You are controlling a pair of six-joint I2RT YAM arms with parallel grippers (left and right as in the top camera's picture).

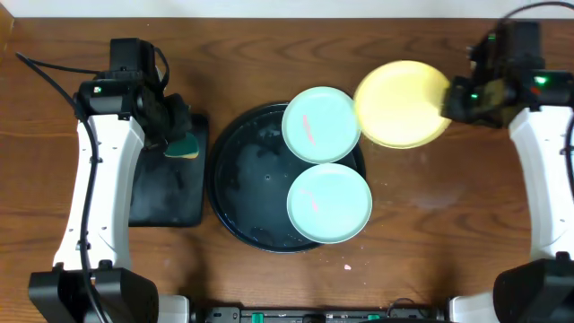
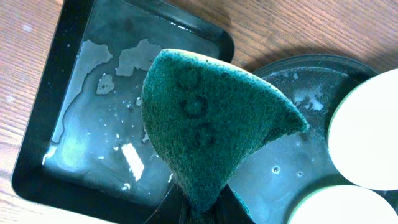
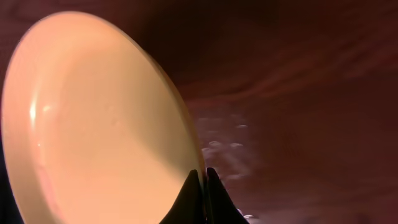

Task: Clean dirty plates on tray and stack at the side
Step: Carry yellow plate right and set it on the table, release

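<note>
**Yellow plate pinched at its rim, two mint plates left on the tray**

Overhead, we see the right hand (image 1: 446, 106) closed on the rim of the pale yellow round smooth plate (image 1: 399, 103). The plate sits off the large round glossy black tray (image 1: 235, 193), toward the far right corner of the brown wooden worktop (image 1: 430, 224). The far light mint round plate (image 1: 321, 124) and the near light mint round plate (image 1: 328, 203) lie on the tray's right half, mid-worktop. Each carries a pinkish streak. The left hand (image 1: 182, 141) is clamped on a green scouring sponge (image 1: 186, 146) above the small rectangular black tray (image 1: 166, 193), near the left edge.

In the left wrist view, the sponge (image 2: 211, 124) takes up the middle of the frame, squeezed into a wedge by the hand. Water pools in the rectangular tray below, and the round tray looks wet too.

In the right wrist view, the dark fingertips (image 3: 202, 186) nearly meet on the yellow plate's edge, and the plate stands steeply tilted.

We judge these plates to be light, stiff and smooth, and probably slippery once wet. A thin rim pinch gives little purchase, so the plate could swivel in the hand. The surest hold is deep over the raised rim. For the mint plates, that means the right-hand side, where each reaches the tray's edge.
</note>
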